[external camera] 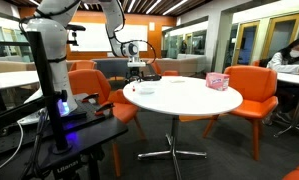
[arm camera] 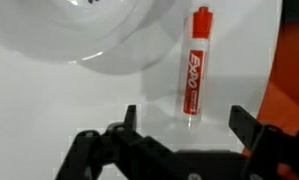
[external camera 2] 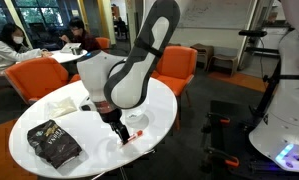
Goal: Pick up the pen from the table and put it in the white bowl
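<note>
While gripper (arm camera: 184, 125) hovers over table (arm camera: 49, 105): jaws wide open, nothing held
pen (arm camera: 192, 78): flat on table, just beside white bowl (arm camera: 79, 35), clear of its rim
pen axis: crosswise to jaw closing line, lined up with the gap
likely next: straight descent, then close

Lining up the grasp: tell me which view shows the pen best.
The wrist view. There the pen lies whole on the table, label readable, beside the white bowl, ahead of the open gripper. In an exterior view it is a small red streak by the gripper; otherwise too small to tell.
</note>
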{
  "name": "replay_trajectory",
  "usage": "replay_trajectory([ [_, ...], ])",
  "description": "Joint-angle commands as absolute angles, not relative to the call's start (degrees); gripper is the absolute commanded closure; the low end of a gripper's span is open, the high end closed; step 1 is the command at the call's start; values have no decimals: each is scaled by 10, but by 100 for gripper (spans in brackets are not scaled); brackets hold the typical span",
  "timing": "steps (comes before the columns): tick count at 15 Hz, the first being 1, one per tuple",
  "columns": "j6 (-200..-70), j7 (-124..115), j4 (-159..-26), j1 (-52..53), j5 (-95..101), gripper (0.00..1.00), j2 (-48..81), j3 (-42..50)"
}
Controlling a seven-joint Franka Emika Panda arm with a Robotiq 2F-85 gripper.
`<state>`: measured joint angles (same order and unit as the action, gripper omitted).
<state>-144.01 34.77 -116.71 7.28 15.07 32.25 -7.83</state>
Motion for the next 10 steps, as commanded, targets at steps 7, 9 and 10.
replay_trajectory([
  [7,-1428,344,-1171,64,169,7,339,-96],
  [9,-1422,343,-1166,67,172,14,347,-95],
  [10,-1422,343,-1164,66,172,33,350,-95],
])
